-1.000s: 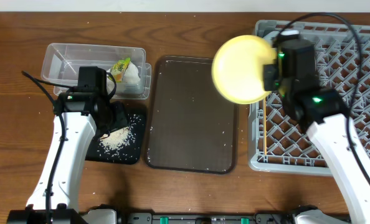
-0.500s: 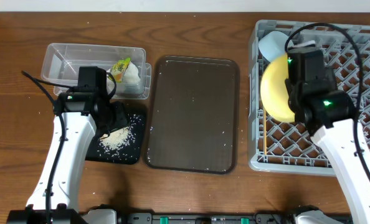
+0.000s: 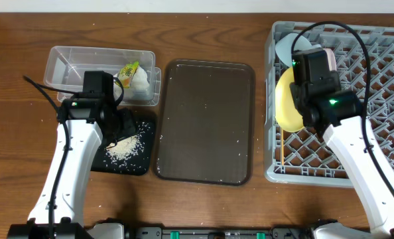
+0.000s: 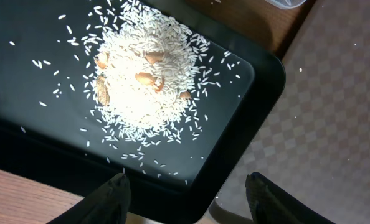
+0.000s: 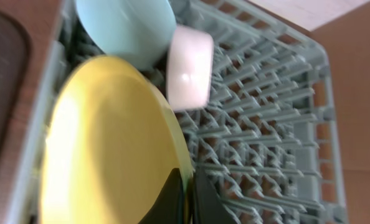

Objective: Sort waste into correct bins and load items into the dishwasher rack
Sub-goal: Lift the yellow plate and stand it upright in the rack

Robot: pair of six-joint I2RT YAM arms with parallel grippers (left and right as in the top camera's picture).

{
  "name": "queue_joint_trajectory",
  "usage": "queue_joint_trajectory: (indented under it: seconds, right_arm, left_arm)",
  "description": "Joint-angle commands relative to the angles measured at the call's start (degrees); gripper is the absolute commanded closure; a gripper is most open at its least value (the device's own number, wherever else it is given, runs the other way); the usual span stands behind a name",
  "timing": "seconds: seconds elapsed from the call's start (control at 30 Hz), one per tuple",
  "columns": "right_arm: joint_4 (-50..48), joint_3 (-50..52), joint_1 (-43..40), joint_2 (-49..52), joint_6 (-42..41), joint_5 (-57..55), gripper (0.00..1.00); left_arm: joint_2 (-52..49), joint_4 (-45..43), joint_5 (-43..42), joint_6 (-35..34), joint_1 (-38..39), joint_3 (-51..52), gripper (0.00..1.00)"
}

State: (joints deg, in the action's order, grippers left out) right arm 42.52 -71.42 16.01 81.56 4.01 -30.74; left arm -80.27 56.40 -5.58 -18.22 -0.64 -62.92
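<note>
1. The right gripper (image 5: 186, 186) is clamped on the rim of the yellow plate (image 5: 110, 143). The plate stands on edge inside the dishwasher rack (image 5: 266, 137), close against its left wall.
2. Beyond the plate, the light blue bowl (image 5: 126, 28) sits in the rack's far-left corner. The white bowl with pinkish outside (image 5: 190, 65) is tipped up just beside it (touching or not, I cannot tell).
3. The chopsticks (image 3: 284, 149) lie on the rack floor along the left wall, on the near side of the plate.
4. Over to the left gripper (image 4: 188, 199): fingers spread wide and holding nothing, it hangs above the edge of the black tray (image 4: 35, 143).
5. The rice (image 4: 141, 81) is heaped on that tray, with a few brown bits on top and stray grains around it.
6. In the clear tub (image 3: 67, 66), the wrapper packet (image 3: 128, 70) and the tissue (image 3: 141, 79) lie together at the right end.
7. The brown serving tray (image 3: 203, 119) sits between the black tray and the rack, with a few specks on it.
</note>
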Motion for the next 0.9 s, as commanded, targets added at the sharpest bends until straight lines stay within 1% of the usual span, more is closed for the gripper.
queue_joint_trajectory:
  seconds: [0.0,0.07,0.13,0.2,0.3,0.4,0.47,0.5,0.53,0.57,0.67,0.7,0.8,0.83,0.87]
  right_arm:
    - [-1.42,0.07,1.88,-0.07,-4.98,12.15,0.99]
    - [-2.49,0.07,2.08,-0.07,-5.77,15.56,0.97]
    - [-2.97,0.07,2.05,-0.04,-5.81,17.86,0.81]
    - [-3.04,0.07,2.05,0.0,-5.92,19.3,0.77]
    - [-2.91,0.07,2.05,0.0,-5.9,21.92,0.67]
    - [-2.89,0.07,2.05,-0.02,-5.99,22.43,0.63]
    - [-2.99,0.07,1.95,-0.35,-9.01,22.4,0.61]
    - [-3.37,0.07,1.68,-0.83,-12.17,22.45,0.59]
    - [-3.5,0.07,1.49,-1.14,-13.51,22.45,0.56]
    - [-4.04,0.07,0.98,-1.79,-15.72,22.58,0.52]
    - [-6.12,0.07,-0.94,-3.61,-16.61,27.5,0.5]
    - [-6.75,0.07,-1.9,-4.33,-16.59,29.55,0.48]
    - [-7.45,0.07,-5.75,-5.86,-16.61,33.79,0.46]
    - [-7.58,0.07,-7.48,-6.1,-16.61,35.21,0.43]
    - [-7.39,0.07,-9.57,-6.14,-16.59,36.89,0.42]
  left_arm:
    - [0.15,0.13,0.66,-0.33,-0.24,0.07,0.37]
    - [0.15,0.13,0.66,-0.33,-0.24,0.07,0.37]
    - [0.15,0.13,0.66,-0.33,-0.24,0.07,0.37]
    - [0.15,0.13,0.66,-0.33,-0.24,0.07,0.37]
    - [0.15,0.13,0.68,-0.33,-0.24,0.07,0.37]
    - [0.15,0.22,0.66,-0.33,-0.24,0.07,0.37]
    - [0.15,0.35,0.68,-0.33,-0.24,0.07,0.37]
    - [0.17,0.42,0.68,-0.31,-0.24,0.07,0.37]
    - [0.2,0.52,0.68,-0.31,-0.24,0.07,0.37]
    - [0.24,0.52,0.68,-0.31,-0.24,0.07,0.32]
    - [0.42,0.55,0.66,0.04,-0.24,0.02,0.3]
    - [0.63,0.52,0.66,1.16,-0.24,-0.09,0.3]
    - [1.44,1.01,0.66,4.59,-0.13,-1.33,0.26]
    - [1.73,1.22,0.63,5.33,-0.13,-2.05,0.24]
    - [1.81,1.27,0.46,6.05,-0.13,-2.69,0.21]
